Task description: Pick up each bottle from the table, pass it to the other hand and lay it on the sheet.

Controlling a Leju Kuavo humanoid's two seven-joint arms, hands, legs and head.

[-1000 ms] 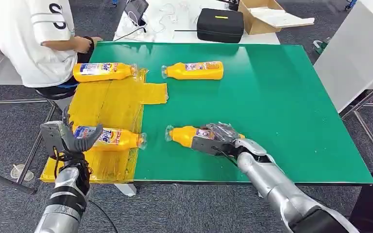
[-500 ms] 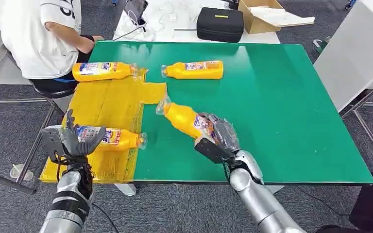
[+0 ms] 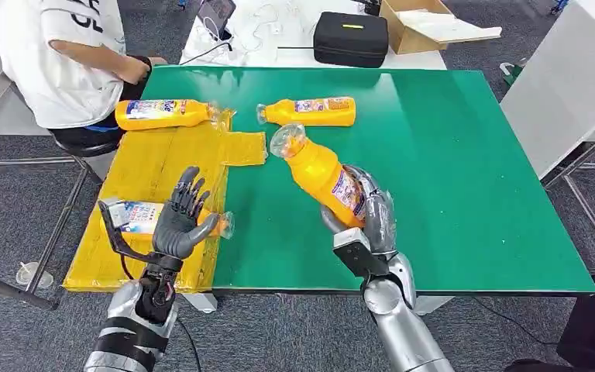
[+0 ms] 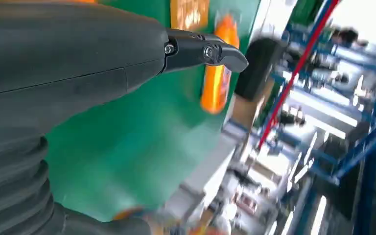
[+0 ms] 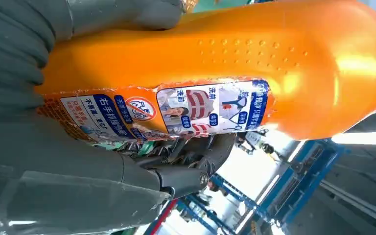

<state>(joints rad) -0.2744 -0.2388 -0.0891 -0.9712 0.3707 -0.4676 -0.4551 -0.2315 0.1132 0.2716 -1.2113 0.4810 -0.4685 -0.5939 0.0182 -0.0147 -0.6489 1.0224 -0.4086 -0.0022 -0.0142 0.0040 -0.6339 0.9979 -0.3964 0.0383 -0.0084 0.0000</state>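
Observation:
My right hand [image 3: 368, 221] grips an orange bottle [image 3: 321, 174] by its lower body and holds it tilted above the green table [image 3: 449, 155], clear cap pointing up and away. The same bottle [image 5: 235, 73] shows its label close up in the right wrist view, with my right hand [image 5: 68, 161] wrapped around it. My left hand [image 3: 182, 217] is raised with fingers spread and empty, in front of a bottle [image 3: 135, 215] lying on the yellow sheet [image 3: 170, 167]. Another bottle [image 3: 163, 114] lies at the sheet's far edge. A further bottle [image 3: 310, 111] lies on the table.
A person in a white shirt [image 3: 54, 54] sits at the table's far left corner, a hand near the sheet. A black case [image 3: 350, 39] and a cardboard box [image 3: 426, 23] stand on the white table beyond. A white table [image 3: 573, 85] stands to the right.
My right hand has lifted the bottle off the table and tilted it upright. My left hand has risen and moved right toward the middle, fingers spread.

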